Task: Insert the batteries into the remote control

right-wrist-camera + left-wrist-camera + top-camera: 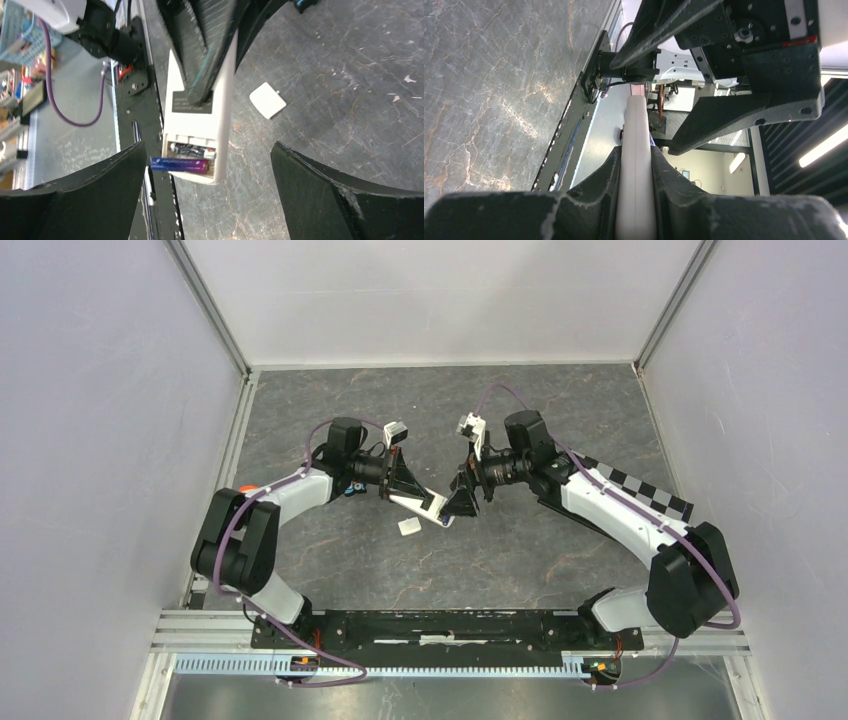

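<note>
left fingers clamp the slim white plastic remote control; right fingers spread wide beside its end, where one silvery-dark cylindrical battery seems seated and a bluish-purple one lies partly out.

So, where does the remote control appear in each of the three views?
Top external: the remote control at the centre, in the left tool.
Left wrist: the remote control edge-on, bottom centre, clamped between the fingers.
Right wrist: the remote control at centre, batteries at its open end.
Shared landmark: the left tool gripping it, visible in all three.
</note>
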Controlling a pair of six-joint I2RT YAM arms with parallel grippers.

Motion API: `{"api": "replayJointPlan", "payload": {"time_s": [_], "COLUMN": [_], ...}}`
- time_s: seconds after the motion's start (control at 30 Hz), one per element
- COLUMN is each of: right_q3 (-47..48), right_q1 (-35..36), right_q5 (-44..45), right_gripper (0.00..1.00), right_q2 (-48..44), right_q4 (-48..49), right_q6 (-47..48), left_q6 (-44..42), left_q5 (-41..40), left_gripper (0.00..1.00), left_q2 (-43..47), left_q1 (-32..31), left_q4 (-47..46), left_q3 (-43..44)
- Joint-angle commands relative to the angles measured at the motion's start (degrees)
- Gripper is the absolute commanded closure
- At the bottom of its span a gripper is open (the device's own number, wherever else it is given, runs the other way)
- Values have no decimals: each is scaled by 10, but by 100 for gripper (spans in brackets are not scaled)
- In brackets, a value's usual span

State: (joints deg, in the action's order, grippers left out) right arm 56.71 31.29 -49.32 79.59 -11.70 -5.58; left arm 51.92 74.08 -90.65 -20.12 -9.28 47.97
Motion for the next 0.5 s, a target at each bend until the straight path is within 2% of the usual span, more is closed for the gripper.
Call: {"api": "replayJointPlan", "payload": {"time_s": [0.0, 0.23, 0.47], "right_q3": [14, 17, 18], "right_q1": [15, 22, 22], "right_q5": [-35, -28, -21], "right_gripper": [2, 2, 2], "right_q2": [7, 18, 25], "right_q4": [-68, -86, -72], "right_q6": [90, 95, 76], "left_q6": [-76, -173, -178], "left_q5": [16, 6, 4], "left_gripper": [98, 98, 98], "left_q2": [-11, -21, -21], "left_q1": [-1, -3, -3], "left_q4": [71, 205, 211], "left_q3": [41, 75, 78]}}
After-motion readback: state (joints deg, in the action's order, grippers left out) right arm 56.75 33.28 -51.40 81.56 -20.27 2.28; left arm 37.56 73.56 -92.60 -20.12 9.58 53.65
